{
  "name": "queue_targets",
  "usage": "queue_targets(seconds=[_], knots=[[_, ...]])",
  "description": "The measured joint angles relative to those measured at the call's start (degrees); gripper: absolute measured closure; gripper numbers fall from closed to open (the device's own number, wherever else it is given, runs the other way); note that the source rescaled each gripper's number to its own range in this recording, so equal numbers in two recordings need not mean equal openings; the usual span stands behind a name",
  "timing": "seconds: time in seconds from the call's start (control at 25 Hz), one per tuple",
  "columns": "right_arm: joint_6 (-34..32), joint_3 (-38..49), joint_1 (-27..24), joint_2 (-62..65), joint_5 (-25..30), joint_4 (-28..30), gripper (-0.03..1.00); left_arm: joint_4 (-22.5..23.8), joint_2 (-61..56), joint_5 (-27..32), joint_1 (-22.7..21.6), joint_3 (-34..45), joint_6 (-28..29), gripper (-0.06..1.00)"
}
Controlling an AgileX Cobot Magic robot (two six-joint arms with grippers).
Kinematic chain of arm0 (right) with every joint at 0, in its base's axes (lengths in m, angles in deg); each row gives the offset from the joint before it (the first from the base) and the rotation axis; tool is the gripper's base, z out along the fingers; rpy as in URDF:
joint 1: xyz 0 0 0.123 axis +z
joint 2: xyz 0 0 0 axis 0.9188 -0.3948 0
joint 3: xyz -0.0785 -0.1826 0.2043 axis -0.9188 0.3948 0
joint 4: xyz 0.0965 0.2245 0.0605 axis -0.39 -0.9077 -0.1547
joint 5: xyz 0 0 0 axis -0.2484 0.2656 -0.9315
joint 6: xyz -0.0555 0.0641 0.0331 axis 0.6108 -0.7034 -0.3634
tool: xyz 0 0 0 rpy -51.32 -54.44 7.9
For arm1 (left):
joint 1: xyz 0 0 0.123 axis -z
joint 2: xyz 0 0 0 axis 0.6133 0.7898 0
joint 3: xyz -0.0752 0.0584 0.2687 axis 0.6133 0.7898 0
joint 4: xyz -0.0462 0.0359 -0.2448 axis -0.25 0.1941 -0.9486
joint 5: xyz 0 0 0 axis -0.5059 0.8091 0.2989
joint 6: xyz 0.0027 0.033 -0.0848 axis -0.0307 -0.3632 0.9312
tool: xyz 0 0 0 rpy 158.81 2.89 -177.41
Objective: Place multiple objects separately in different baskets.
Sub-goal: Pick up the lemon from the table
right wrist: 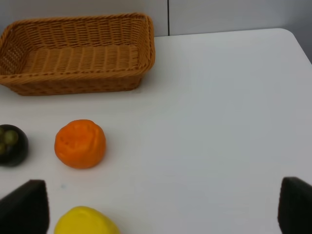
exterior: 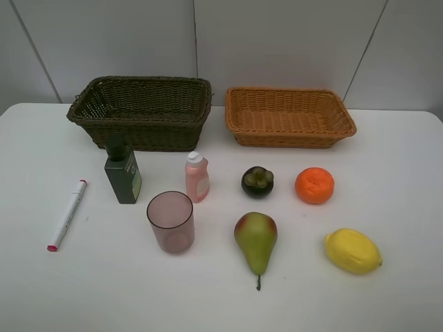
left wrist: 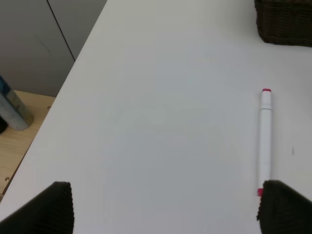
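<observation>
**A:** Left gripper [left wrist: 165, 208]?
**B:** Jaws spread wide, holding nothing. The marker [left wrist: 265, 139] lies flat on the table [exterior: 401, 173], its near end just beside one finger. The dark basket [left wrist: 285, 24] is farther ahead, beyond the marker.
**A:** Right gripper [right wrist: 160, 205]?
**B:** Also spread wide, holding nothing. The lemon [right wrist: 85, 222] is just ahead, nearer one finger. The orange [right wrist: 80, 144] is beyond it, with the mangosteen [right wrist: 10, 145] beside the orange. The tan basket [right wrist: 73, 83] is farthest ahead.
**A:** Remaining items?
**B:** Green bottle [exterior: 122, 173], pink bottle [exterior: 196, 177], cup [exterior: 170, 221] and pear [exterior: 256, 238] sit between marker and mangosteen, well apart from both grippers.
</observation>
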Motion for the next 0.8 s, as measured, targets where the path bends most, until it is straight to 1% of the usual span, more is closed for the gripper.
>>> queue_targets(seconds=[0.8], knots=[[0.0, 0.0, 0.0, 0.0, 0.0, 0.0, -0.03, 0.0, 0.0, 0.0, 0.0, 0.0, 0.0, -0.05]])
